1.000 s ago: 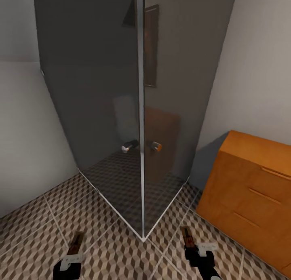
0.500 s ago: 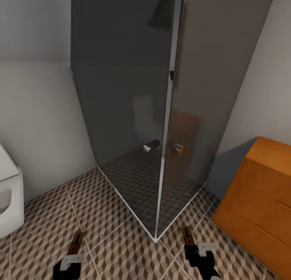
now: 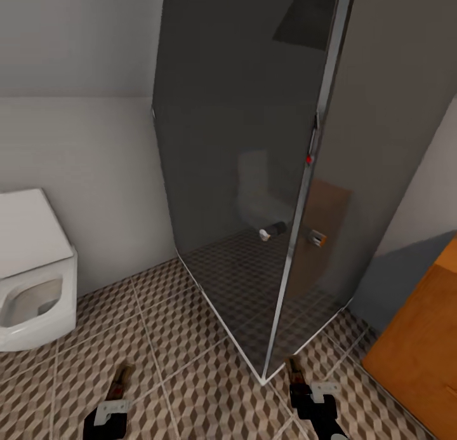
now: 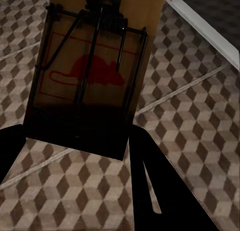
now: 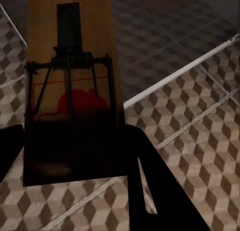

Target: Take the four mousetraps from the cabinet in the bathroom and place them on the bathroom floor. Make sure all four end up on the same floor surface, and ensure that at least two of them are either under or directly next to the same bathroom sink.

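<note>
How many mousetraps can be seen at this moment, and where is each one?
2. One mousetrap is held in the left gripper, the other mousetrap in the right gripper, both above the bathroom floor. Any others are out of view.

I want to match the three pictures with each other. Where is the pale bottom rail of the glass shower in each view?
Head view: the bottom rail runs over the bathroom floor from the wall to the shower's near corner.
Left wrist view: the rail lies beyond the left mousetrap.
Right wrist view: the rail slants beside the right mousetrap.
Shared landmark: the cube-pattern floor tiles.
</note>
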Controlling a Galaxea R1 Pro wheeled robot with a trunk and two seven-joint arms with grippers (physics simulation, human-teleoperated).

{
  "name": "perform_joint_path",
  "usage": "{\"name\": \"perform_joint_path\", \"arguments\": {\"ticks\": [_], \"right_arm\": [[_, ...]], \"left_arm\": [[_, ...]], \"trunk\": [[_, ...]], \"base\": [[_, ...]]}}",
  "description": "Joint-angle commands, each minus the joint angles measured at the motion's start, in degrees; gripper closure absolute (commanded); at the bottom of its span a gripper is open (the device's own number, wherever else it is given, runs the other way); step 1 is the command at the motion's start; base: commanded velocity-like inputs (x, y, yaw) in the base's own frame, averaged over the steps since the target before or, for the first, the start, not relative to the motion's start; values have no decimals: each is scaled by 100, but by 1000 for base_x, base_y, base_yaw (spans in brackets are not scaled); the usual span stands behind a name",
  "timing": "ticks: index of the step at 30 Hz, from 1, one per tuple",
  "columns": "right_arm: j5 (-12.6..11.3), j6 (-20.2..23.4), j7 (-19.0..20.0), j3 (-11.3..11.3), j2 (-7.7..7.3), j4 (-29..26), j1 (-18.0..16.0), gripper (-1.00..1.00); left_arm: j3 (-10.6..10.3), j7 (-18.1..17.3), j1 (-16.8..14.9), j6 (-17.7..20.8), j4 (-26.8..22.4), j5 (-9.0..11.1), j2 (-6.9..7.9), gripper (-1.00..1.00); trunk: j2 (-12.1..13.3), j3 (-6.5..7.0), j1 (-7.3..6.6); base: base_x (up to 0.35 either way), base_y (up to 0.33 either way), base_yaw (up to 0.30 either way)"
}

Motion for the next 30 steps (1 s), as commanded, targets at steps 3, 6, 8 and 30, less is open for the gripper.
{"name": "perform_joint_path", "arguments": {"ticks": [3,6,8,30], "right_arm": [[44,-16,-27,-28,5,2,-2,100],[44,-16,-27,-28,5,2,-2,100],[43,-16,-27,-28,5,2,-2,100],[48,-16,-27,-25,5,2,-2,100]], "left_arm": [[-30,-17,-5,-13,16,37,-4,100],[-30,-17,-5,-13,16,37,-4,100],[-30,-17,-5,-13,16,37,-4,100],[-30,-17,-5,-13,16,37,-4,100]], "trunk": [[-3,-5,0],[-3,-5,0],[-3,-5,0],[-3,-5,0]], "base": [[0,0,288],[0,0,288],[0,0,288],[0,0,289]]}}
